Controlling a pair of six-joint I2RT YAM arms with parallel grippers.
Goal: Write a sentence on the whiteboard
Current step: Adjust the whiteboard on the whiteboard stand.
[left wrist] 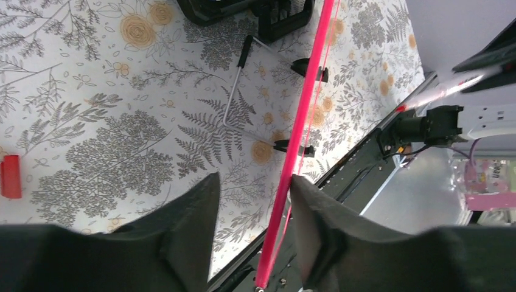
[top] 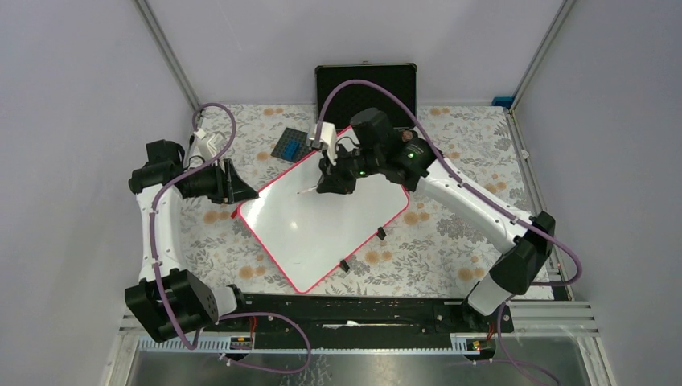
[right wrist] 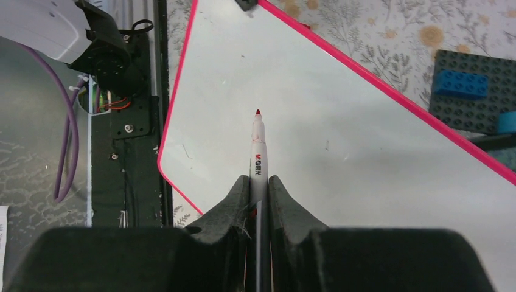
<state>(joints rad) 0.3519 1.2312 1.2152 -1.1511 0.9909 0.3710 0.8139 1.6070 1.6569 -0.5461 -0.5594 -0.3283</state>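
Whiteboard (top: 322,229) stands propped up askew in the middle of the table (top: 450,233). The right gripper (right wrist: 259,182) is closed tight on a marker (right wrist: 258,143), with the red tip over the board's far part. The left gripper (left wrist: 252,179) stands parted around the board's pink edge at the left corner; the edge seems to touch only one finger.

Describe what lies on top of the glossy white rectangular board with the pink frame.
No writing shows on the pink-framed white board. The right end effector holds a red-tipped grey marker over it, hiding the far corner from above.
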